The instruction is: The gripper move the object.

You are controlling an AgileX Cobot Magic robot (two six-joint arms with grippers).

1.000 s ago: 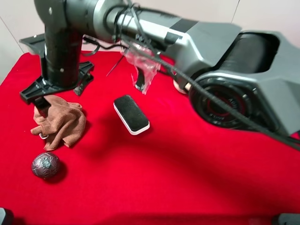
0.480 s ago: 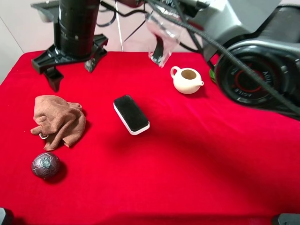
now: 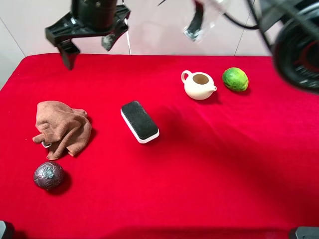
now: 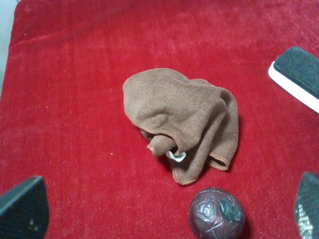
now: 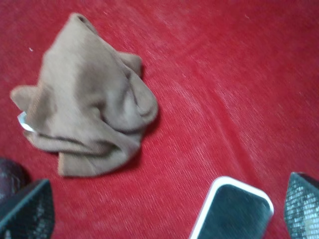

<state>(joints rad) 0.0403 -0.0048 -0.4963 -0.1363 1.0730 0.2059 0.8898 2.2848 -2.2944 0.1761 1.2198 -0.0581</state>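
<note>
The task names no object. Both wrist cameras look down on the brown cloth [image 3: 62,128], so I take that to be the one meant. It lies crumpled in a loose heap on the left part of the red table cover [image 3: 209,174], with a small pale tag [image 4: 175,155] peeping from under one fold.

It looks soft, light and limp. Once lifted it will probably sag and trail rather than keep its shape. The best hold seems to be the raised ridge of folds on top of the heap, where several layers bunch together. A pinch too low could catch the red cover as well (it looks like fabric too).

The left gripper [image 4: 165,208] has its jaws spread wide, with nothing between them. The right gripper [image 5: 164,206] is the same. Both hang above the cloth without touching it.

A dark foil-wrapped ball [image 3: 48,175] sits near the cloth on the side towards the camera, but apart from it. A black-topped eraser [image 3: 139,121] lies near on the other side, also clear. A trailing corner could brush either of them. The cream teapot [image 3: 199,84] and the green lime [image 3: 235,79] stand well apart at the far right. Nothing rests on the cloth.
</note>
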